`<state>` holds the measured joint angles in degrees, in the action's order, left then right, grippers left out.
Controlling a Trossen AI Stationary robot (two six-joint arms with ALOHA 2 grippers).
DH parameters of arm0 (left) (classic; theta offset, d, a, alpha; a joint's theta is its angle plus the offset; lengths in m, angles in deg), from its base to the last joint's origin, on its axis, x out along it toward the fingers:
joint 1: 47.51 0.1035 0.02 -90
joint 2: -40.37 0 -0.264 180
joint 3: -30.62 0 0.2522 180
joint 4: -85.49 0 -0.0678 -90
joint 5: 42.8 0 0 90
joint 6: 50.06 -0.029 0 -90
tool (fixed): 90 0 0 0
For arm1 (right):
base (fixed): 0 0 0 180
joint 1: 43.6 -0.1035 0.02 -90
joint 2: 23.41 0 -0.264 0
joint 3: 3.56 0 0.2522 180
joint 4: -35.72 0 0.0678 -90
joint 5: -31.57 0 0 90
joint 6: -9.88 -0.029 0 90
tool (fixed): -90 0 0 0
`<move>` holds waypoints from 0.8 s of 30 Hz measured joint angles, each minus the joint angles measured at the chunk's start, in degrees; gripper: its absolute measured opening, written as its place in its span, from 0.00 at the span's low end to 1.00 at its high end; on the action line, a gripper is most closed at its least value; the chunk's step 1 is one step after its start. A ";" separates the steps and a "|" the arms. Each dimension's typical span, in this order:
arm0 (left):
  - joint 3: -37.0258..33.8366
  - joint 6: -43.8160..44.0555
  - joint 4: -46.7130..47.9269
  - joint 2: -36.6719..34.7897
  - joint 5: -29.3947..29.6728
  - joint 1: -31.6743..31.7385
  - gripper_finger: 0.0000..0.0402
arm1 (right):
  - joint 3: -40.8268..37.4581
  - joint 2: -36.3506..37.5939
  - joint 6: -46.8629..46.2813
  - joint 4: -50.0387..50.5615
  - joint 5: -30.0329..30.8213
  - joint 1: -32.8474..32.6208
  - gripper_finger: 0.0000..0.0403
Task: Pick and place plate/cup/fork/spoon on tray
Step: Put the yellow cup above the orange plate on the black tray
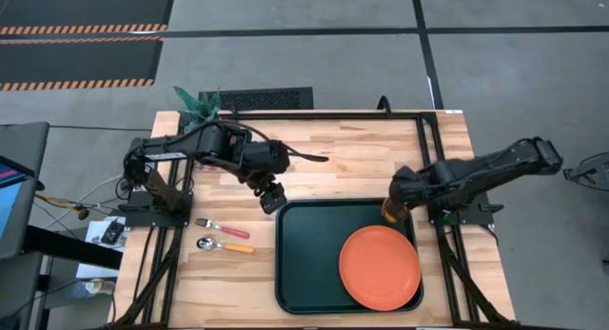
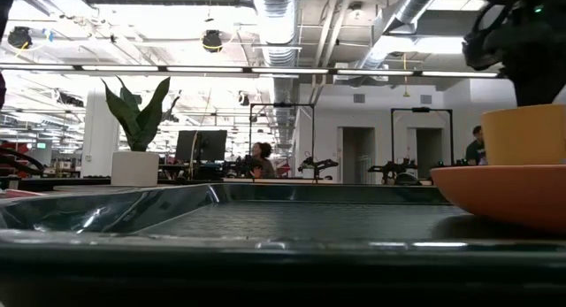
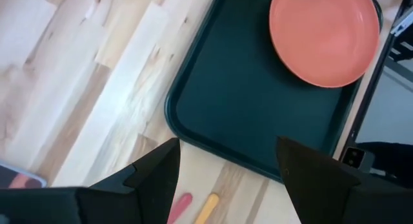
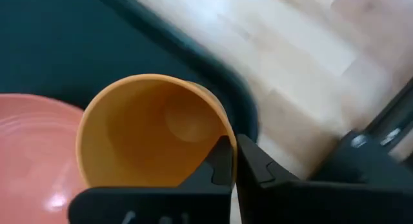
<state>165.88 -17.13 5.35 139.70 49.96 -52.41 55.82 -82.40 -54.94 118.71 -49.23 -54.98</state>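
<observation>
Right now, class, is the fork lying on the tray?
No: in the high view the fork lies on the wooden table, left of the tray.

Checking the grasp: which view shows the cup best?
The right wrist view: the cup fills it, its rim pinched by the right hand. The low view shows its side; the high view, a sliver; the left wrist view, nothing.

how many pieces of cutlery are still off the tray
2: the fork and the spoon lie side by side on the table, left of the tray, with the fork farther back.
</observation>
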 joint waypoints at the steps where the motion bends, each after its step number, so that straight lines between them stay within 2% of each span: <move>1: 0.00 -0.61 -0.12 0.00 0.00 0.17 0.60 | -0.17 0.37 -1.09 0.01 -0.03 -0.80 0.04; 9: -7.12 -2.46 -4.92 0.04 -3.63 2.28 0.60 | -0.26 -0.77 -2.73 0.36 1.48 -3.76 0.04; 14: -13.68 -1.98 -9.16 -0.99 -5.16 2.20 0.60 | -0.30 -2.84 -1.69 0.86 1.47 -4.02 0.10; 19: -19.56 1.59 -15.49 -5.14 -5.94 2.09 0.60 | -0.32 -3.98 -0.87 1.12 1.62 -4.00 0.16; 24: -24.85 7.29 -19.71 -12.90 -2.85 0.64 0.60 | -0.31 -3.15 0.39 0.18 1.68 -4.00 0.27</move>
<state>141.03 -9.84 -14.36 126.79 47.11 -51.76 55.51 -85.56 -54.55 118.89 -47.55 -58.98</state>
